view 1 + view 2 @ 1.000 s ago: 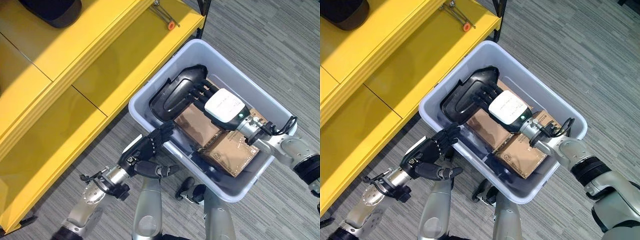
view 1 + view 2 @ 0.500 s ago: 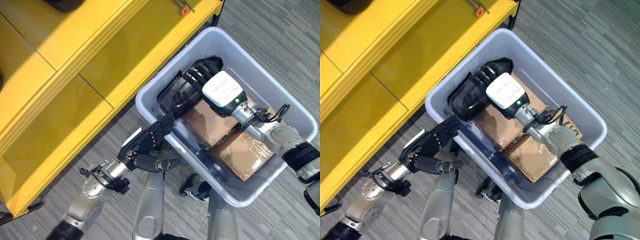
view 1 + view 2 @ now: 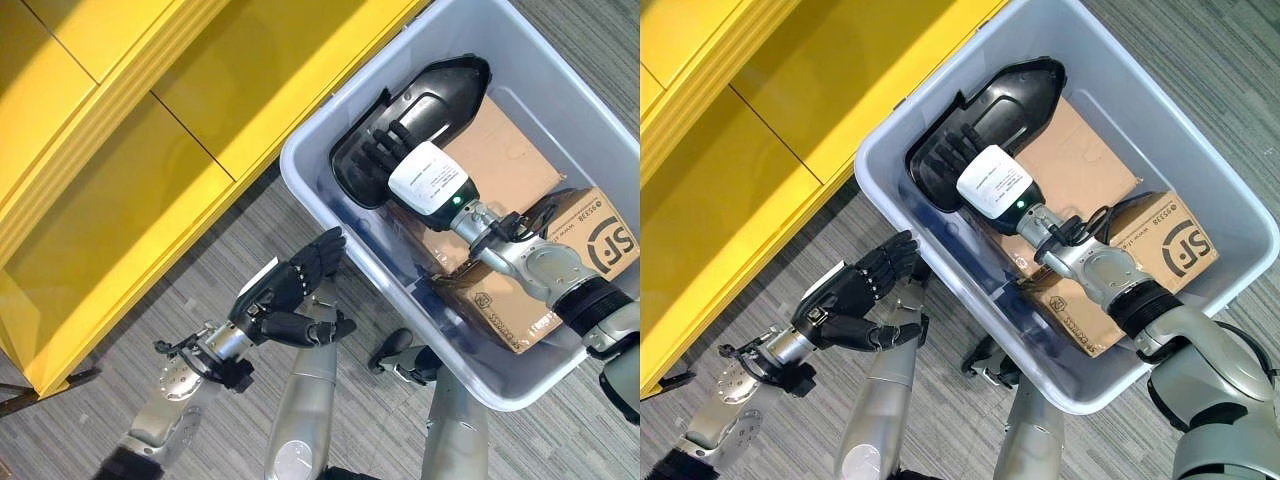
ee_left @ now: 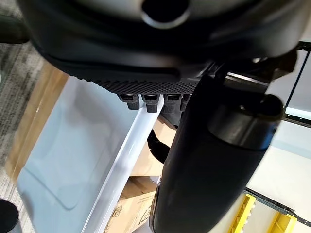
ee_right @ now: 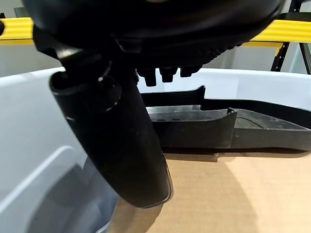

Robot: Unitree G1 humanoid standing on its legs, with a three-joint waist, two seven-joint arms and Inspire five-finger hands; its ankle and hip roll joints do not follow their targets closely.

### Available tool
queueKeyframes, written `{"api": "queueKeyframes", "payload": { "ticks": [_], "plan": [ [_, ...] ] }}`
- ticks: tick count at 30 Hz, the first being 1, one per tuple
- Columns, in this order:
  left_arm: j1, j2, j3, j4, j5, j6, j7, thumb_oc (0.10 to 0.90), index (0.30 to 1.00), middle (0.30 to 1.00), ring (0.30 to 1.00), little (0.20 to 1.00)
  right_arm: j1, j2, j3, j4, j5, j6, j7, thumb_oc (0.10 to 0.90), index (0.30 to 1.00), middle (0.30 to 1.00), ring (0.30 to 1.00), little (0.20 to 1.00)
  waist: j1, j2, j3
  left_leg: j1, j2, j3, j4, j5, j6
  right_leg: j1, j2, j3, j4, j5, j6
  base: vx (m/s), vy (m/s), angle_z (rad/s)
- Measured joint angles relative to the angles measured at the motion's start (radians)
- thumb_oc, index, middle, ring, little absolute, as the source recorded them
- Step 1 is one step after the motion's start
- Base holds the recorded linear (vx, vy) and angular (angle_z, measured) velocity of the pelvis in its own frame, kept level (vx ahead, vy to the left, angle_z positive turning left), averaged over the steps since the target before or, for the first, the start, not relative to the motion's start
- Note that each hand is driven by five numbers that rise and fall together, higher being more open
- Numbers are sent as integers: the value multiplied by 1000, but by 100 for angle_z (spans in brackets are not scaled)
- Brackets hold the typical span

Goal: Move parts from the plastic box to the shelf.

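Right hand (image 3: 970,165) is inside the grey plastic box (image 3: 1200,120), its fingers held straight just above the black moulded part (image 3: 1010,100); I cannot see them curl round any edge, so it looks like a hover, not a hold. That part lies on the cardboard boxes (image 3: 1090,160) in the box's corner nearest the yellow shelf (image 3: 790,110), its long axis running diagonally, wide end under the hand and narrow end pointing away from the robot. The shelf lies to the robot's left of the box. Left hand (image 3: 290,295) hangs outside the box, just off its near wall, fingers relaxed and holding nothing. The right hand is the nearer one, still above the part; the lift, I judge, must carry it leftward over the rim.
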Motion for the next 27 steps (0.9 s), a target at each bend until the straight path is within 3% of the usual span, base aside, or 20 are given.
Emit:
{"api": "queueKeyframes", "payload": {
  "ticks": [3, 8, 12, 17, 27],
  "plan": [
    [-4, 0, -1, 1, 0, 0, 0, 900, 1000, 1000, 1000, 1000, -1, 0, 0, 1, 2, 18, -25, 900, 1000, 1000, 1000, 1000, -2, 0, 0, -10, 1, -2, 1, 0, 0, -11, 1, 0, 3, 1, 1, 0, 0, 0],
    [-1, 0, -2, 0, 5, -8, 4, 900, 1000, 1000, 1000, 1000, 3, 15, -2, 58, 4, 139, -59, 900, 1000, 1000, 1000, 1000, -13, 1, 0, -26, 2, -3, -6, 0, 0, -31, 4, 2, -1, 3, 1, -5, 24, -1],
    [-11, 1, 5, 5, 7, -10, 49, 900, 1000, 1000, 1000, 1000, 11, 39, -3, 84, 13, 184, -64, 900, 1000, 1000, 1000, 1000, -28, 5, 0, -38, 2, 1, 10, -2, 2, -39, 4, 10, -1, 6, 5, -12, 47, -5],
    [-21, 1, 10, 3, 1, -11, 39, 900, 1000, 1000, 1000, 1000, 5, 46, -3, 120, 18, 197, -86, 900, 1000, 1000, 1000, 1000, -25, 14, -1, -37, 1, 4, 9, -8, -5, -40, 2, 11, -2, 5, 4, -8, 44, 0],
    [-24, 1, 9, 2, 0, -10, 19, 900, 1000, 1000, 1000, 1000, -83, 51, 26, 161, 40, 240, -18, 900, 1000, 1000, 1000, 1000, -17, 14, -1, -43, 1, 5, 2, -8, -5, -45, 2, 10, -9, 8, 5, 18, 22, 0]
  ]
}}
